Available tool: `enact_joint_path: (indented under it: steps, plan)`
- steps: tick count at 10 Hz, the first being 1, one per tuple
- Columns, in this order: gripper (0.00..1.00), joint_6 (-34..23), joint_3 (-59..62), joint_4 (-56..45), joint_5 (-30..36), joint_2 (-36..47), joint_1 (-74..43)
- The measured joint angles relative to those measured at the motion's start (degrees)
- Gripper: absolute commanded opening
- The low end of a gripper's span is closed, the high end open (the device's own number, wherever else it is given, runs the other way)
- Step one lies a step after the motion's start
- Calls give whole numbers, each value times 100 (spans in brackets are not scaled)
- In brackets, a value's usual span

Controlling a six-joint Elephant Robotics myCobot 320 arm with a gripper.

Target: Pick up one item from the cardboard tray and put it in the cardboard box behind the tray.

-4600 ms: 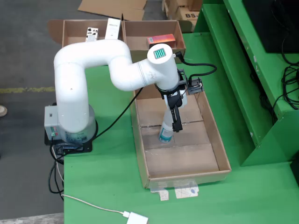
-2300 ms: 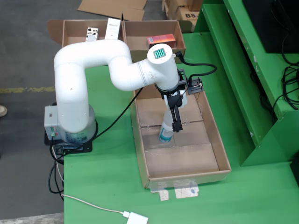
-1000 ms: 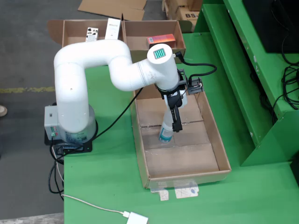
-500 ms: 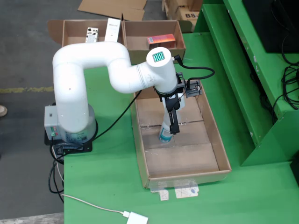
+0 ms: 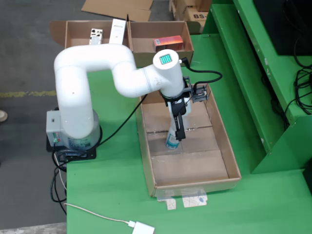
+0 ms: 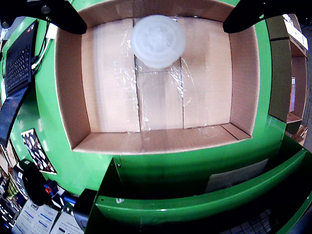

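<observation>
A clear bottle with a teal label (image 5: 171, 141) stands upright in the long cardboard tray (image 5: 220, 146). My gripper (image 5: 175, 138) hangs straight over it, black fingers (image 5: 179, 127) reaching down beside it. In the wrist view the bottle's round white cap (image 6: 158, 34) sits between the two black fingers (image 6: 58, 12), which stand wide apart without touching it, so the gripper (image 6: 156, 24) is open. Behind the tray is a cardboard box (image 5: 141, 30) holding an orange carton (image 5: 168, 42).
A second cardboard box (image 5: 78, 30) at the back left holds white packets (image 5: 117, 29). The tray's walls (image 6: 70, 97) surround the bottle. A green shelf (image 5: 273, 73) rises at the right. Cables and a white adapter (image 5: 142, 228) lie near the front left.
The arm's wrist and gripper have drifted a little left and towards the front over the last second. The bottle stands where it was.
</observation>
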Motion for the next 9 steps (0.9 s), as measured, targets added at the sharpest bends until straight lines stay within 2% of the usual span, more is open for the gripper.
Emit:
enact_joint_path:
  steps: [9]
  plan:
    - [100,9,-387,413,17,-18,-17]
